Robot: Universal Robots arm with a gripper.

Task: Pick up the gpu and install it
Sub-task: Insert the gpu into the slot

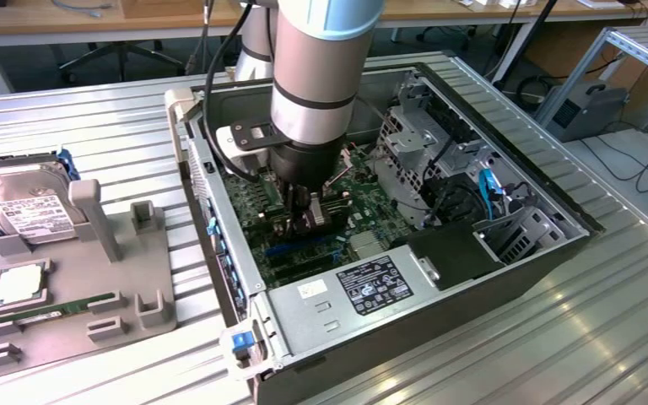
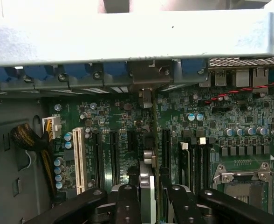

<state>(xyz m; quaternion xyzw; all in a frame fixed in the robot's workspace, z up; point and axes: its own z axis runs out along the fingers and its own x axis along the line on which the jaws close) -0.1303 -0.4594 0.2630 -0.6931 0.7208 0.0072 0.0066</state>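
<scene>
End effector (image 2: 148,198) fingers clamp the gpu (image 2: 147,179) edge-on over the motherboard (image 2: 193,121).

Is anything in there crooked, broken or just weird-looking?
Nothing stands out. The hand holds the gpu edge-on and upright over the motherboard inside the open computer case. No damage shows there. On the grey tray outside, the hard drive and memory stick sit neatly in their holders.
</scene>
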